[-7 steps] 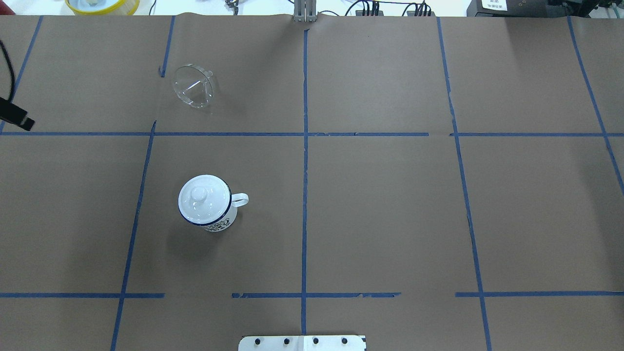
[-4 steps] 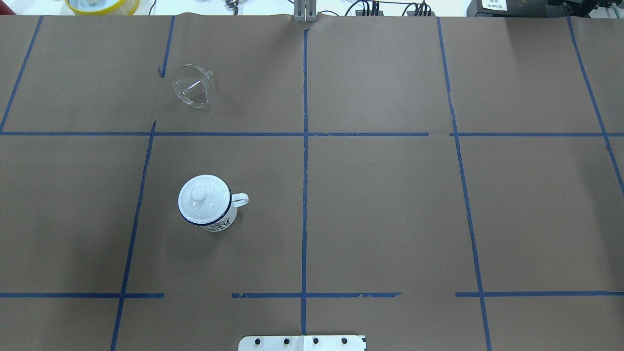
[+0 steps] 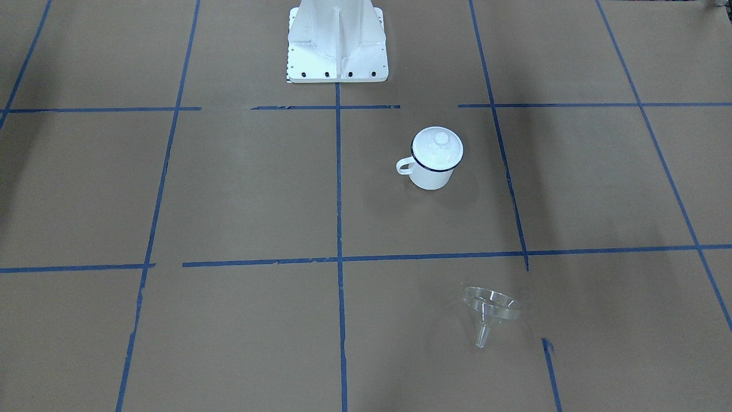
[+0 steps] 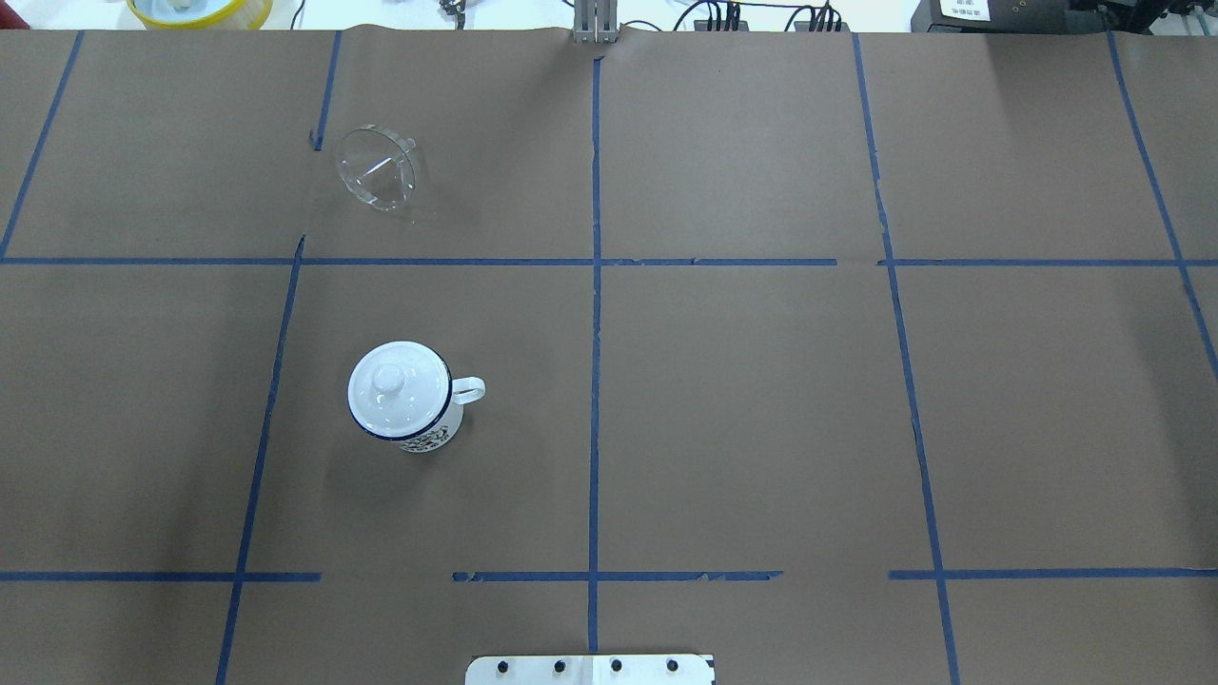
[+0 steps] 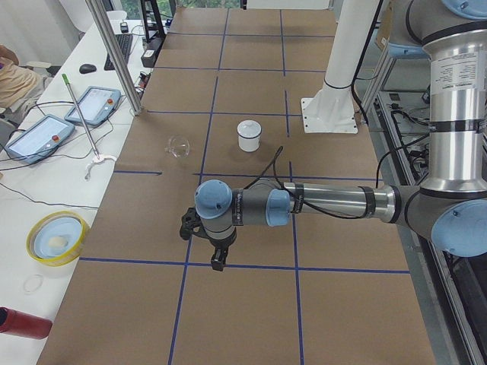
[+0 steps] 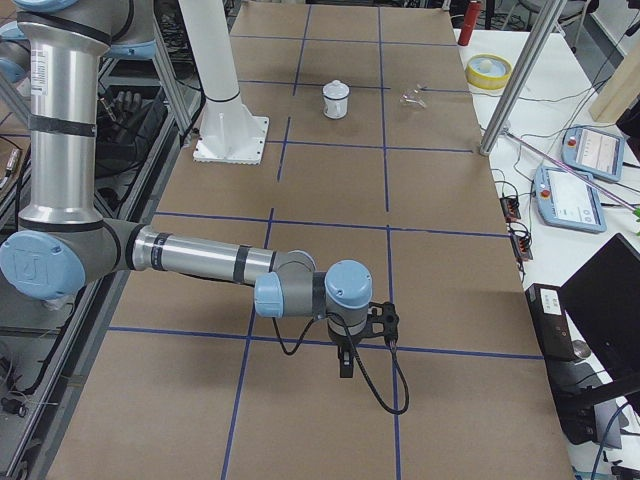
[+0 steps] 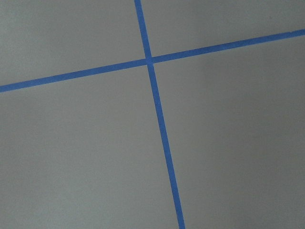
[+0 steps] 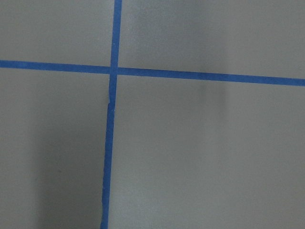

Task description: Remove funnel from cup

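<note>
The cup point(image 4: 407, 400) stands upright on the left half of the table point(image 4: 761, 428), nearer the robot, a white domed lid point(image 4: 388, 379) on it. Farther out lies the funnel point(image 4: 376, 169), tipped on its side, well apart from the cup. The left gripper point(image 5: 217, 262) and right gripper point(image 6: 345, 368) hang well away from it, over opposite table ends; I cannot tell how their jaws stand.

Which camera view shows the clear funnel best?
Exterior front-facing: the funnel lies nearest that camera, rim and spout both distinct. Overhead shows mostly its round rim; the side views show it small and faint; the wrist views miss it.
</note>
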Motion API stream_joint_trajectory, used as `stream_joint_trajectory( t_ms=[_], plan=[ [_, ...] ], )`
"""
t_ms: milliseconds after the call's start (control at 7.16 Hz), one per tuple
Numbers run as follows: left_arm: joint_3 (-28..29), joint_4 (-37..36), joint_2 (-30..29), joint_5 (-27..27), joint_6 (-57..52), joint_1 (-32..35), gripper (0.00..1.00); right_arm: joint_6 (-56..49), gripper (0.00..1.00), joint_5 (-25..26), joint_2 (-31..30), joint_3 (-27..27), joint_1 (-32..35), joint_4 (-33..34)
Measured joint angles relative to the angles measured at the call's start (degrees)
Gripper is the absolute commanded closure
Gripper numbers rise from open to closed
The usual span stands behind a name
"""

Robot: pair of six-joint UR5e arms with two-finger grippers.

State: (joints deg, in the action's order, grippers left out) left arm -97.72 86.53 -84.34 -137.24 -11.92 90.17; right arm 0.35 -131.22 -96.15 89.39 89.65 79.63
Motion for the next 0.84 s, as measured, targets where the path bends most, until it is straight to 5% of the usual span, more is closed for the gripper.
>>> stream_joint_trajectory(
  t_ms=[838],
  plan=[
    [0.4,0.0,0.3,0.5,-0.1,0.2,0.0,0.0,0.0,0.0,0.0,0.0,0.0,0.0]
  ],
)
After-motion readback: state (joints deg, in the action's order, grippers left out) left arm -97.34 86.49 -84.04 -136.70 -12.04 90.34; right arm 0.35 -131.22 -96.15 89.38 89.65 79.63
